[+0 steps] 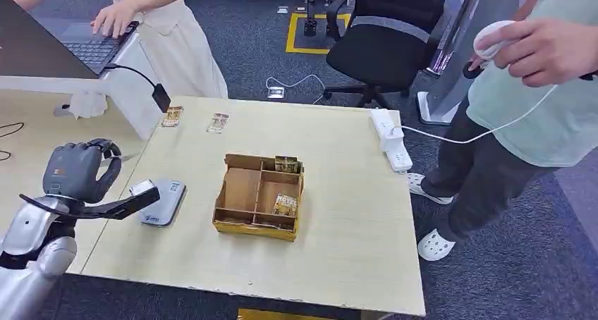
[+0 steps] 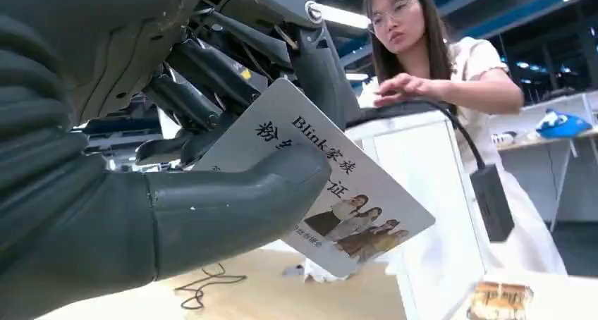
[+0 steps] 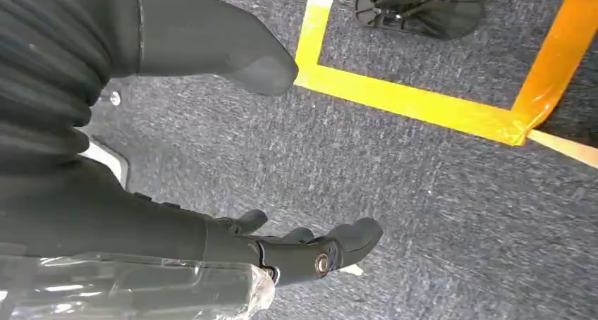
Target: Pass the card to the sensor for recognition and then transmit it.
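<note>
left hand (image 2: 141, 193) pinching card (image 2: 331, 193) by one end beside sensor (image 1: 161, 200), right hand (image 3: 296, 253) hanging slack: firm grip, unlikely to slip or tilt off sensor.

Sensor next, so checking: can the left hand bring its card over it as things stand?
Probably yes. The left hand holds the card beside the sensor, and nothing stands between them on the table.

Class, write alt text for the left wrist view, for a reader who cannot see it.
The robot's left hand pinches a white card printed with text and a small group photo. Behind it, a person in a cream top reaches over a white box.
</note>
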Robot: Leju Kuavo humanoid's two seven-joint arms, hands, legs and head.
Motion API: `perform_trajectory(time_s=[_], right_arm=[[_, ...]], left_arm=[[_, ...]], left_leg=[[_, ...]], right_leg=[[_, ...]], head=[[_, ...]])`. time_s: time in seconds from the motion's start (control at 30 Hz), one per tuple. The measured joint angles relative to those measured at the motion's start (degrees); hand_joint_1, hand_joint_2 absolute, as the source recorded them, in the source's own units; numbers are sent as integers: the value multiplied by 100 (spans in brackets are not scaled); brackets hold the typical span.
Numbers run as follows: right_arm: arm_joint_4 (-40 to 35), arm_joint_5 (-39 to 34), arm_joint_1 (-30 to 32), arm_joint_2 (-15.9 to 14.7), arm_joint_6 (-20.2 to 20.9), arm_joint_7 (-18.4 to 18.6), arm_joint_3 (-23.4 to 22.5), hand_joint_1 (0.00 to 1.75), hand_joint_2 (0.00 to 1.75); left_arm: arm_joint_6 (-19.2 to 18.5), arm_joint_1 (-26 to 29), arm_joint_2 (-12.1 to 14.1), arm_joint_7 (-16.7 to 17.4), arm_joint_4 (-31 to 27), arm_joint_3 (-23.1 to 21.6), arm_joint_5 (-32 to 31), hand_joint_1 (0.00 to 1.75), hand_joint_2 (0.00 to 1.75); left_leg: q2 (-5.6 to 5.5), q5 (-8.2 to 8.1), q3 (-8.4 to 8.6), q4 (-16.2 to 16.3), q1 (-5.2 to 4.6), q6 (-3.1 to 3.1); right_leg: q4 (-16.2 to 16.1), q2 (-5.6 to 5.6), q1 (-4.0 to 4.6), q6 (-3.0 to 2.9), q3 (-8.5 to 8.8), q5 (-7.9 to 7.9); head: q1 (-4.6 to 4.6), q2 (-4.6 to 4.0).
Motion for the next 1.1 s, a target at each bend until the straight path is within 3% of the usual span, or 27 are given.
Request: perform_trajectory(time_s=[0.23, 0.67, 1.1], right_arm=[[-4, 81, 58, 22, 76, 68, -94, 0, 175], [-48, 175, 69, 90, 129, 68, -321, 0, 175], [-46, 232, 69, 129, 197, 55, -413, 0, 175]], left_arm=[[-288, 349, 24, 0, 0, -13, -81, 175, 175], [0, 675, -350, 144, 59, -72, -450, 175, 175], [62, 692, -524, 164, 151, -111, -481, 175, 175]], left_leg=[[1, 0, -2, 0, 0, 0], [0, -1, -3, 0, 0, 1], [0, -1, -4, 0, 0, 1]], right_leg=[[0, 1, 0, -1, -3, -1], [-1, 0, 0, 0, -3, -1], [-1, 0, 0, -1, -5, -2]], head=[[0, 0], [0, 0], [0, 0]])
